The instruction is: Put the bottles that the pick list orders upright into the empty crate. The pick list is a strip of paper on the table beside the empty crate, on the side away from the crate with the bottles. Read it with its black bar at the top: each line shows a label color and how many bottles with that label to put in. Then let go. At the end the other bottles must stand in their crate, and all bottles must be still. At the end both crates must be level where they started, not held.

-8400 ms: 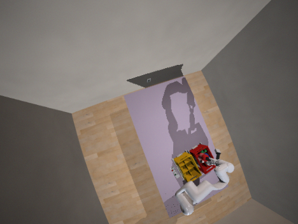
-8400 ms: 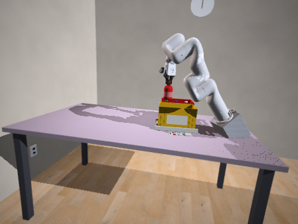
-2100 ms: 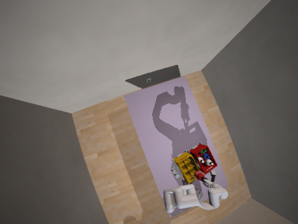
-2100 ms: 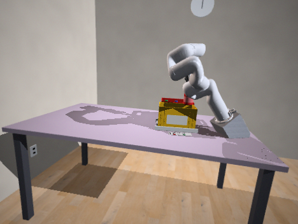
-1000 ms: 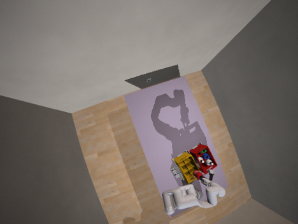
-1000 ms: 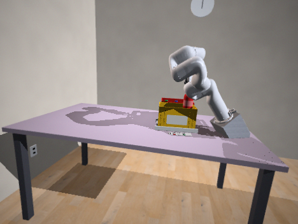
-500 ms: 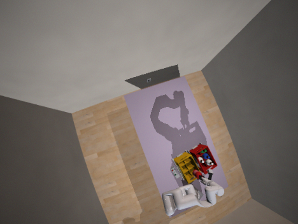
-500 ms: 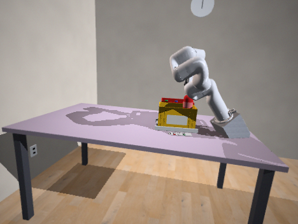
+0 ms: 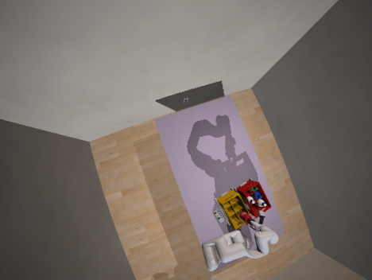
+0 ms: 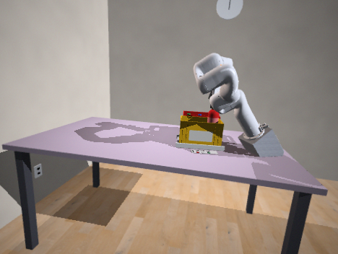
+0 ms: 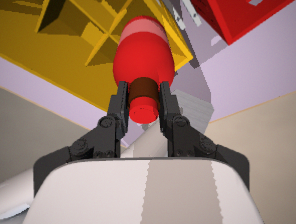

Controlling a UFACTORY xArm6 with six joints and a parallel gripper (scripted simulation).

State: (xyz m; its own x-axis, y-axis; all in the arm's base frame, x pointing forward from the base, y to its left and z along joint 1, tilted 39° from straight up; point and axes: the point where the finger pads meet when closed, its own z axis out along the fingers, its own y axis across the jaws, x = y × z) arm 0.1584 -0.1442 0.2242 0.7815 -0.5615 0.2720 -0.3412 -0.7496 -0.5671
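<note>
Top view: a lilac table (image 9: 207, 175) (image 10: 144, 151) (image 11: 250, 70) runs from the upper center toward the lower right of the frame, over a wood-plank floor (image 9: 119, 207) (image 10: 159, 216). In the exterior view, the white arm (image 9: 232, 252) (image 10: 231, 84) occupies the right half, mounted on a gray wedge-shaped base (image 10: 274, 146) at the right end of the table. Next in size are two crates, located lower right in the top view. The yellow crate (image 9: 238, 227) (image 10: 184, 133) (image 11: 55, 80) is divided into compartments and sits immediately left of the red crate (image 9: 245, 185) (image 10: 187, 112) (image 11: 231, 37). The red crate contains bottles with green, blue and white tops visible. The gripper (image 9: 256, 227) (image 11: 143, 92), at the bottom center of the wrist view, is closed on the neck of a red bottle (image 9: 246, 217) (image 10: 213, 116) (image 11: 143, 62), one finger on each side. This bottle has a pink band and is located over the near right part of the yellow crate in the exterior view; its exact compartment cannot be determined. Smallest is the pick list (image 9: 218, 215) (image 10: 204, 152), a paper strip just left of the yellow crate in the top view; its lines are too small to read.

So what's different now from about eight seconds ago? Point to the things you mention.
The hand (image 11: 143, 92) has carried the red bottle (image 9: 246, 216) (image 10: 213, 116) (image 11: 143, 62) from above the red crate (image 9: 241, 192) (image 10: 185, 112) (image 11: 231, 40) across to the yellow crate (image 9: 225, 212) (image 10: 183, 131) (image 11: 65, 65). It was already gripped then. Both crates stayed put.
</note>
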